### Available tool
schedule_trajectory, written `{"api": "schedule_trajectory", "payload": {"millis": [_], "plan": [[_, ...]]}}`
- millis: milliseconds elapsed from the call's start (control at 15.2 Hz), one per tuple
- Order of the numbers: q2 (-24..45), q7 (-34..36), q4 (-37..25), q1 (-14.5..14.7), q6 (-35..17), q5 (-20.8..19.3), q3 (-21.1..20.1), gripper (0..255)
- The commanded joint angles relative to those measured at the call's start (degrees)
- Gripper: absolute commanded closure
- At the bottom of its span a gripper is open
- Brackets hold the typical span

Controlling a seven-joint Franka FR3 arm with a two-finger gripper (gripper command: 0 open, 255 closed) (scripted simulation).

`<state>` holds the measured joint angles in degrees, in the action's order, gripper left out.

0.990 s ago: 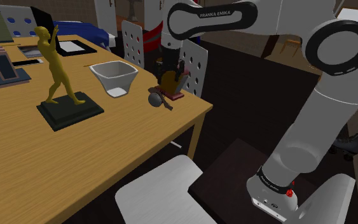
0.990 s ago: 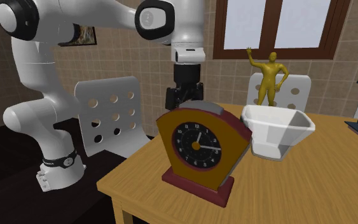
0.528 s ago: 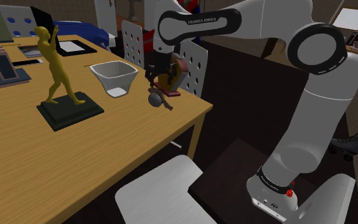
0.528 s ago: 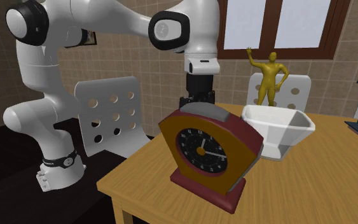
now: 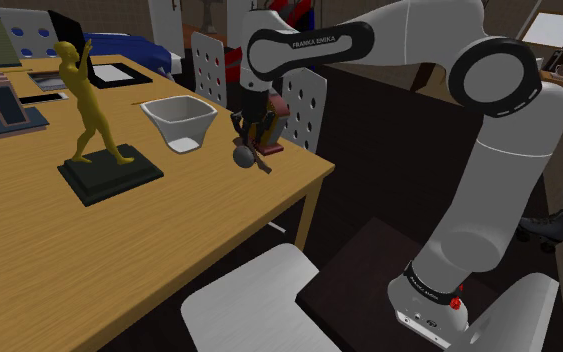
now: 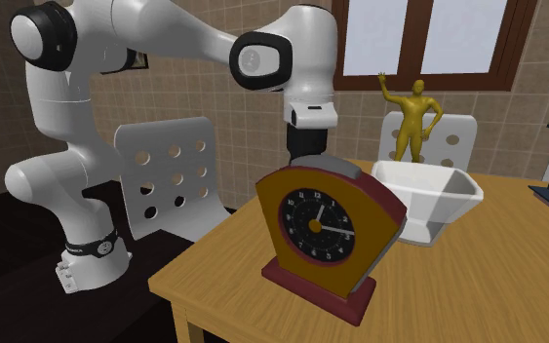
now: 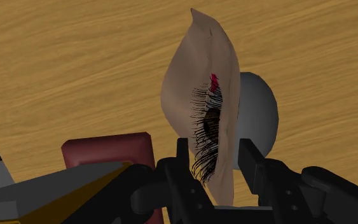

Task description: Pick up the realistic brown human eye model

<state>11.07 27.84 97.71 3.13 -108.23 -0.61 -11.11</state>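
Observation:
The eye model [image 7: 196, 76] is a tan eyelid flap with dark lashes and a brown iris in front of a grey ball. It lies on the wooden table [image 5: 69, 260] near the corner by the stand. My gripper [image 7: 217, 162] is shut on the lower edge of the flap, one black finger on each side. In the shoulder view the gripper [image 5: 246, 138] reaches straight down onto the eye model [image 5: 242, 156]. In the second exterior view the clock hides the fingers and the eye model.
A maroon and yellow clock [image 5: 272, 128] leans right beside the gripper; it is also the clock [image 6: 326, 234] nearest the second exterior camera. A white bowl [image 5: 180, 122] and a yellow figurine [image 5: 89, 100] stand further in. White chairs [image 5: 259, 300] line the table's edge.
The arm came down beside the clock onto the eye model and the fingers closed on it. The clock was nudged and has tipped and shifted.

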Motion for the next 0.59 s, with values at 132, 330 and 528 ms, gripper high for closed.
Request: {"api": "schedule_trajectory", "payload": {"millis": [132, 330, 528], "plan": [[0.0, 0.0, 0.1, 0.0, 0.0, 0.0, 0.0, 255], [0.0, 0.1, 0.2, 0.0, 0.0, 0.0, 0.0, 255], [-0.3, 0.1, -1.8, 0.0, 2.2, 0.0, 0.0, 255]]}}
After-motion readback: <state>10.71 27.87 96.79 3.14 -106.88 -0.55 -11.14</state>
